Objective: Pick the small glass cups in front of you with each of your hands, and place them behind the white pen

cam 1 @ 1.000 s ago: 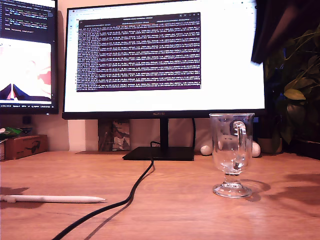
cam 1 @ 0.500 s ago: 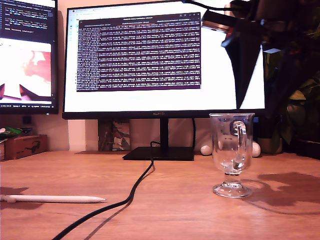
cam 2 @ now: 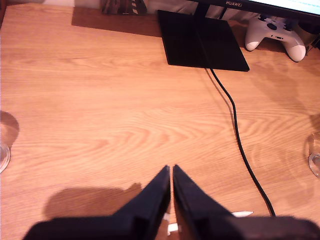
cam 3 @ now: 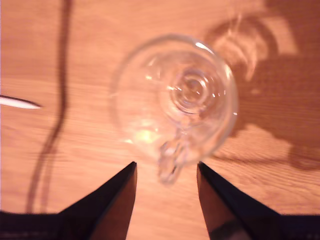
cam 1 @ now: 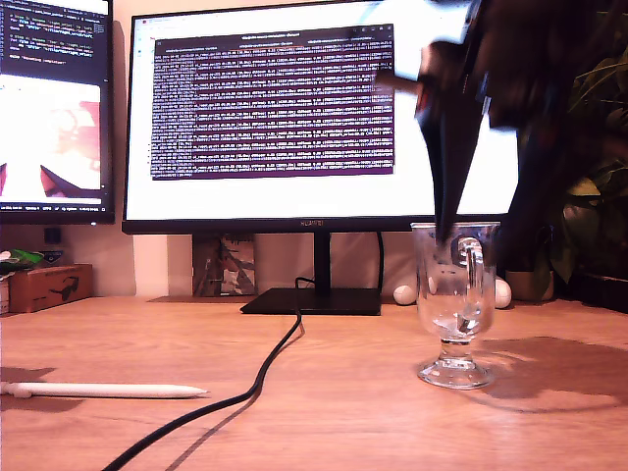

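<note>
While the second gripper (cam 3: 165, 176) hangs right above the cup (cam 1: 454, 304) at the lower right of the exterior view, its jaws stand apart with the cup's handle (cam 3: 170, 159) pointing into the gap between them, presumably so the blades can straddle the rim or handle on the way down; nothing is gripped yet. That arm shows as a dark blur at the upper right of the exterior view, one blade tip reaching to the cup's rim. The cup stands upright on the desk (cam 1: 324, 392), in front of the monitor (cam 1: 324, 118) and well apart from the pen (cam 1: 103, 391), which lies flat at the lower left of that view, with the black cable (cam 1: 257, 378) running between them. The first gripper (cam 2: 172, 172) has its blades pressed together on nothing, hovering over bare wood with the pen's tip (cam 2: 242, 214) just beside it. A second cup (cam 2: 4, 142) is only partly seen at the frame's left edge, so I judge that pickup has not begun.
</note>
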